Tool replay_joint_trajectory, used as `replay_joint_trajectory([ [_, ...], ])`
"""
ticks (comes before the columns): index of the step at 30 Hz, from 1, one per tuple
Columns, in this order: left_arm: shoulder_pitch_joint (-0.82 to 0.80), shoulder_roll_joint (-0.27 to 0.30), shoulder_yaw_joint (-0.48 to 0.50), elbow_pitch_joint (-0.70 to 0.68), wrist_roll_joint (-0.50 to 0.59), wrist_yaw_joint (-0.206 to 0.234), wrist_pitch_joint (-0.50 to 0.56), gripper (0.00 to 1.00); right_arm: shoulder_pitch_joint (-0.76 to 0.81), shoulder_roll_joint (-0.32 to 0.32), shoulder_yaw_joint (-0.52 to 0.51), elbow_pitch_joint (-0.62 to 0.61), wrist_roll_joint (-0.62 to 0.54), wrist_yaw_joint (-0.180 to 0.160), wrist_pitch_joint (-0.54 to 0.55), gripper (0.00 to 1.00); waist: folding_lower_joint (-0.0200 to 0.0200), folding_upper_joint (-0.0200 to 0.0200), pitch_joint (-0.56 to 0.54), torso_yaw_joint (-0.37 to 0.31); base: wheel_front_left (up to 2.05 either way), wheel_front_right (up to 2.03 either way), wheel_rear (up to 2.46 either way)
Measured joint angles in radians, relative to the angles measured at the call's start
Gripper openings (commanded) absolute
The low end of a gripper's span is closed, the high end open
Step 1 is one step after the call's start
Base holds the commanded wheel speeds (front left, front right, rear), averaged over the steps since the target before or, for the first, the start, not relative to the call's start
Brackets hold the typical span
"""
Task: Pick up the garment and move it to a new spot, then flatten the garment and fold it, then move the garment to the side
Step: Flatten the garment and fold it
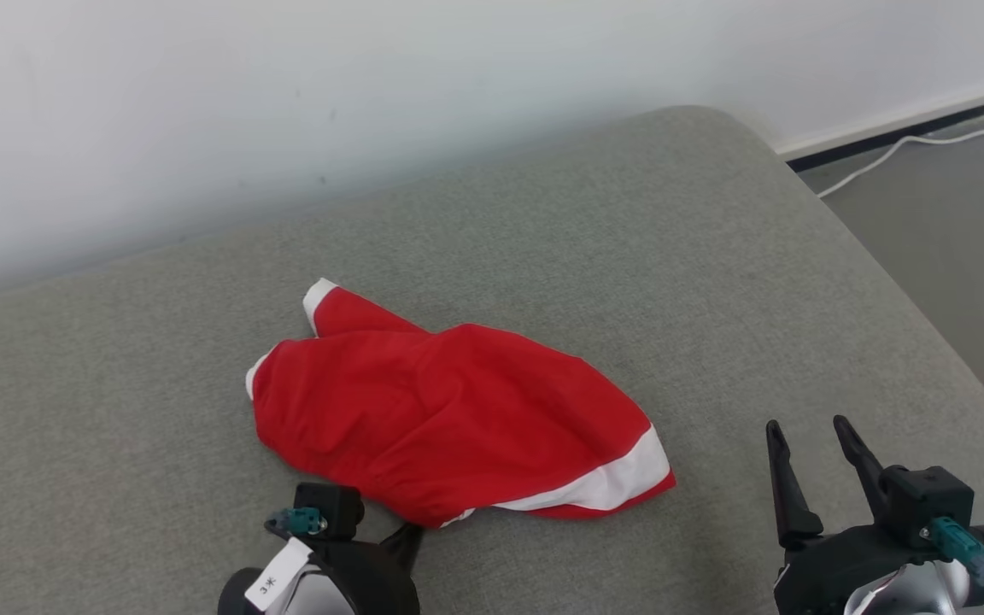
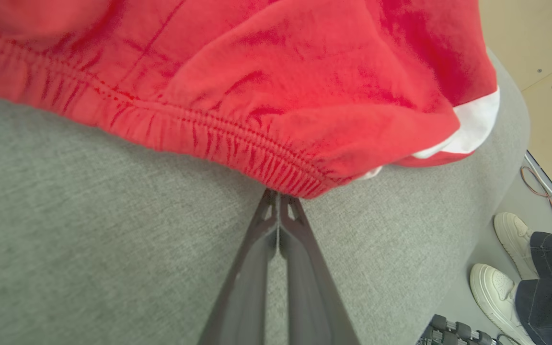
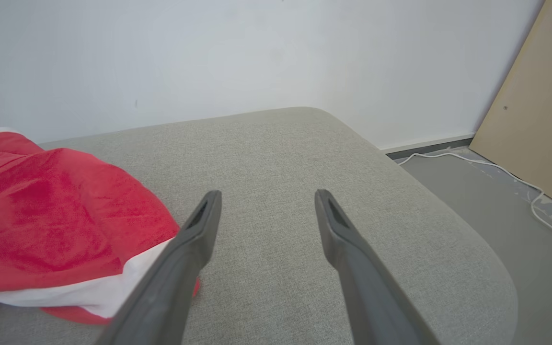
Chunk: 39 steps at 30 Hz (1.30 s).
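Left gripper [image 2: 279, 196], closed on just the edge of the garment's [image 2: 257, 72] elastic hem, could lose that thin pinch on lifting, while right gripper [image 3: 267, 193] hangs open.

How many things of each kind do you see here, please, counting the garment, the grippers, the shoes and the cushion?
garment: 1
grippers, the left gripper and the right gripper: 2
white shoes: 2
grey cushion: 1
Total: 6
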Motion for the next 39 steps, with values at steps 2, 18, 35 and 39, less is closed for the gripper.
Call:
replay_joint_trajectory([
  [2,0.000,-0.002,-0.015,0.011,0.000,-0.012,-0.001,0.47,0.000,0.002,0.009,0.009,0.000,0.000,0.000,1.00,0.0000,0.0000,-0.008,0.014,0.00,0.00,0.00],
  [18,0.012,-0.014,-0.011,0.045,-0.066,-0.026,-0.051,1.00,-0.004,0.006,0.043,0.013,-0.001,0.010,0.010,1.00,0.0000,-0.0001,-0.034,-0.005,0.00,0.00,0.00],
  [35,-0.024,-0.020,-0.070,0.050,-0.166,-0.042,-0.098,0.00,-0.003,-0.001,0.020,0.009,-0.001,0.009,0.010,1.00,0.0000,0.0000,-0.017,-0.007,0.00,0.00,0.00],
  [39,-0.032,-0.020,-0.070,0.053,-0.168,-0.043,-0.106,0.00,-0.001,-0.001,0.013,0.010,0.000,0.008,0.009,1.00,0.0000,0.0000,-0.023,0.009,0.00,0.00,0.00],
])
